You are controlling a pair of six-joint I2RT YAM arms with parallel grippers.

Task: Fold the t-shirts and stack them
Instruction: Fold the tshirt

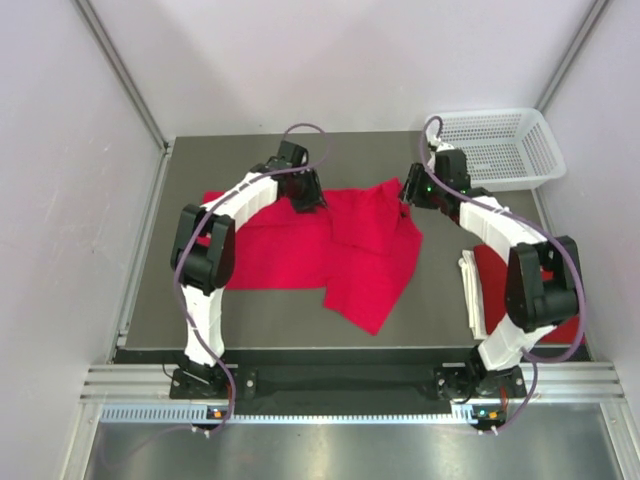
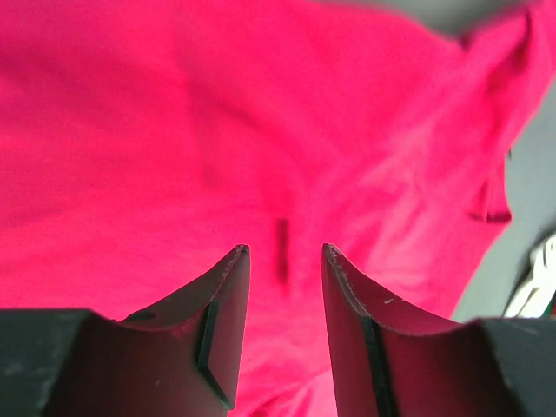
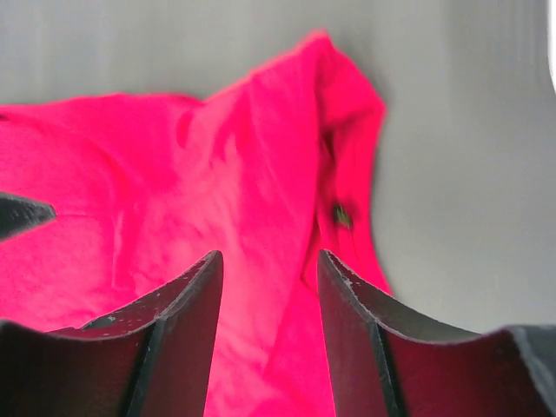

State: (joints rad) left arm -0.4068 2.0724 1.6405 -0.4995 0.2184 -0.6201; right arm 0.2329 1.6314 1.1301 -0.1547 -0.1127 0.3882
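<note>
A bright red t-shirt (image 1: pixel 350 250) lies partly folded on the dark table, one flap hanging toward the front. My left gripper (image 1: pixel 306 196) is over the middle of its far edge, open, with only red cloth (image 2: pixel 261 130) showing between the jaws (image 2: pixel 284 248). My right gripper (image 1: pixel 410 192) is over the shirt's far right corner, open, with a bunched fold of the shirt (image 3: pixel 217 174) under it (image 3: pixel 268 254). Neither holds anything. A second red t-shirt (image 1: pixel 498 268) lies at the right, mostly hidden under my right arm.
A white mesh basket (image 1: pixel 500 145) stands at the far right corner. White sheet edges (image 1: pixel 468 285) show beside the second shirt. The table's bare grey surface (image 1: pixel 260 305) shows in front of the shirt. Walls close in on both sides.
</note>
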